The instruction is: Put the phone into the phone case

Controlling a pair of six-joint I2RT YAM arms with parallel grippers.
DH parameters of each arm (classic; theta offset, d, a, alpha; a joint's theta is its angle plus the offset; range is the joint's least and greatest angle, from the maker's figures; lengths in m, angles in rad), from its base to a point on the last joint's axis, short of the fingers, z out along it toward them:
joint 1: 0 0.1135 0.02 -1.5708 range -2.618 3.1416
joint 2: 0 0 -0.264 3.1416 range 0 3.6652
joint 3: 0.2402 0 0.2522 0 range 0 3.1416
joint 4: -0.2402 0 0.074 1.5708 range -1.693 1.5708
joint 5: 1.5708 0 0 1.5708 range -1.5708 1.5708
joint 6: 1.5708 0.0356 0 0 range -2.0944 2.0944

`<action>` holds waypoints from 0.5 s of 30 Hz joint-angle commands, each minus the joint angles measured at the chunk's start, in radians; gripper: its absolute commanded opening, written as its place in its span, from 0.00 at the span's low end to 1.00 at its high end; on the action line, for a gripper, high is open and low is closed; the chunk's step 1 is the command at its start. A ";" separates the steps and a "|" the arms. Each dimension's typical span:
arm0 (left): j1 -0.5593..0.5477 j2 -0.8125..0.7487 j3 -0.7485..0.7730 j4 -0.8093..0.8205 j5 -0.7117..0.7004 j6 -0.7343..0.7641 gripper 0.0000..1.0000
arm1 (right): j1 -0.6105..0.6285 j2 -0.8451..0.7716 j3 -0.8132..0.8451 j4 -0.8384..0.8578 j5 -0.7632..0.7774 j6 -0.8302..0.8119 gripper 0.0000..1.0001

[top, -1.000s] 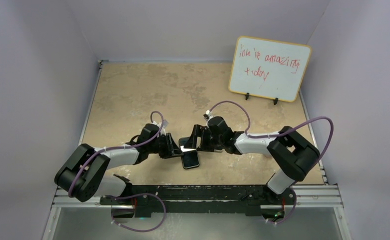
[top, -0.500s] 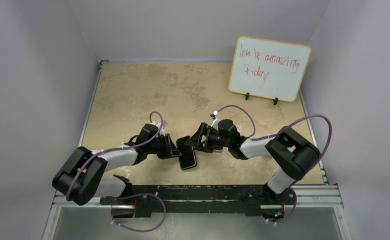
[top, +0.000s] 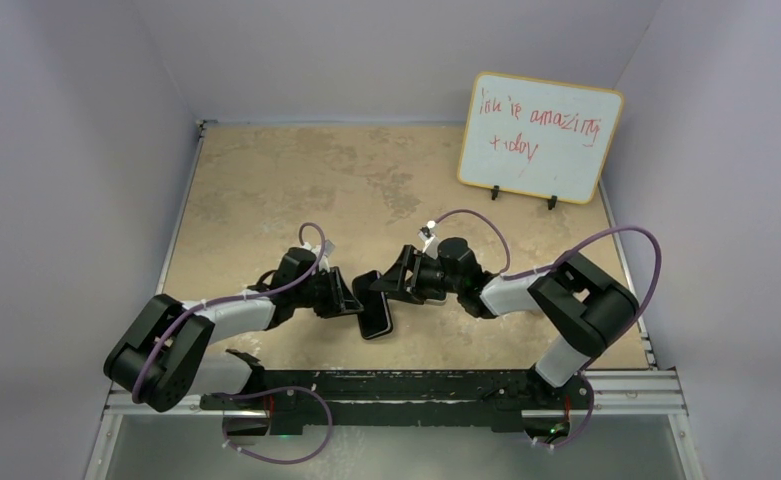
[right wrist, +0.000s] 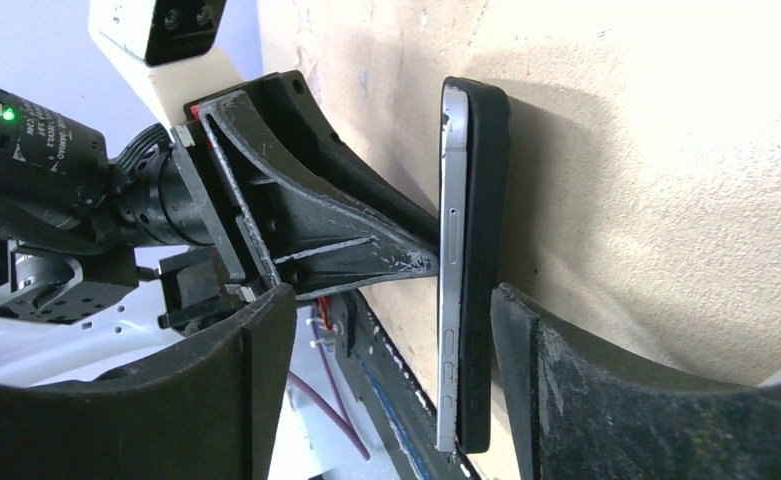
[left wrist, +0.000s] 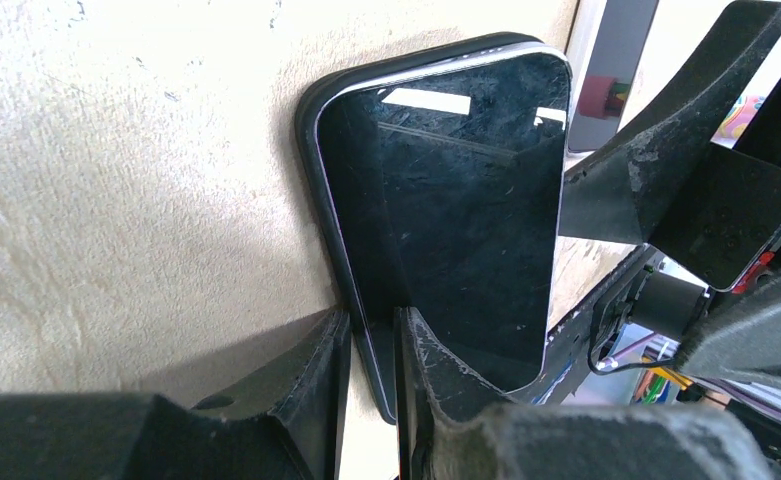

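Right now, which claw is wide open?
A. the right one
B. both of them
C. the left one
A: the right claw has its fingers far apart on either side of the phone, while the left claw has its fingers close together at the edge of the phone case.

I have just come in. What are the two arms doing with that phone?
A phone is held in its black phone case, tilted up from the table, between the two arms. The left gripper is shut on one edge of the case. The right gripper is open, one finger on each side. The phone's silver edge shows above the rim, so it seems not fully seated.
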 commanded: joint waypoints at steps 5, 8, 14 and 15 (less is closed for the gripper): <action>-0.005 0.001 0.015 0.015 -0.011 0.021 0.24 | 0.026 0.035 0.059 0.129 -0.094 0.010 0.61; -0.005 0.003 0.019 0.014 -0.011 0.021 0.24 | 0.025 0.032 0.063 0.120 -0.092 0.002 0.53; -0.005 0.000 0.020 0.017 -0.006 0.021 0.24 | 0.027 0.044 0.080 0.127 -0.125 -0.009 0.52; -0.005 0.000 0.020 0.017 -0.007 0.022 0.24 | 0.027 0.046 0.082 0.137 -0.135 -0.007 0.52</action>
